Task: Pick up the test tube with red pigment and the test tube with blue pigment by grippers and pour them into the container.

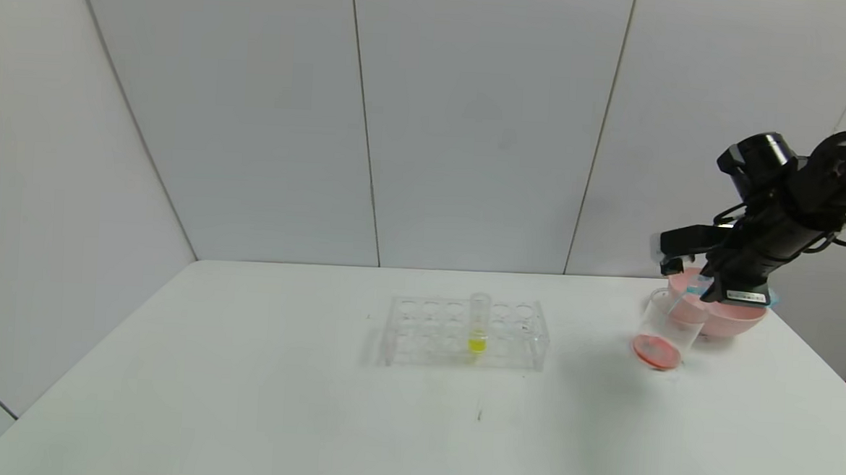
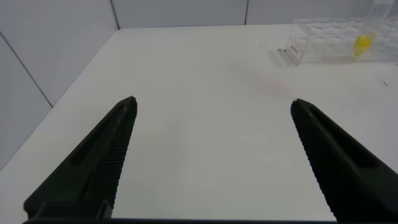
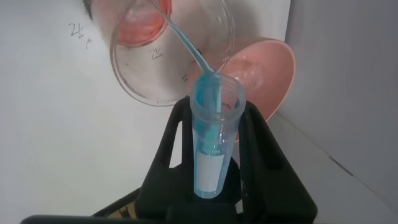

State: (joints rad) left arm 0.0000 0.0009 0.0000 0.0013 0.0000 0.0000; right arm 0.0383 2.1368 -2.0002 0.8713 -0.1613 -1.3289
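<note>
My right gripper point(image 1: 706, 283) is shut on the test tube with blue pigment point(image 1: 696, 284), tipped mouth-down over the container point(image 1: 668, 330). In the right wrist view the tube point(image 3: 214, 137) sits between the gripper point(image 3: 216, 106) fingers, and a thin blue stream runs from its mouth into the container point(image 3: 168, 50). The container is a clear cup with red-orange liquid at its bottom, standing at the table's far right. The test tube with red pigment is out of view. My left gripper point(image 2: 214, 101) is open and empty above bare table, outside the head view.
A clear tube rack point(image 1: 461, 334) stands mid-table with a yellow-liquid tube point(image 1: 478, 324) upright in it; the rack also shows in the left wrist view point(image 2: 336, 40). A pink bowl point(image 1: 730, 319) sits just behind the container, near the table's right edge.
</note>
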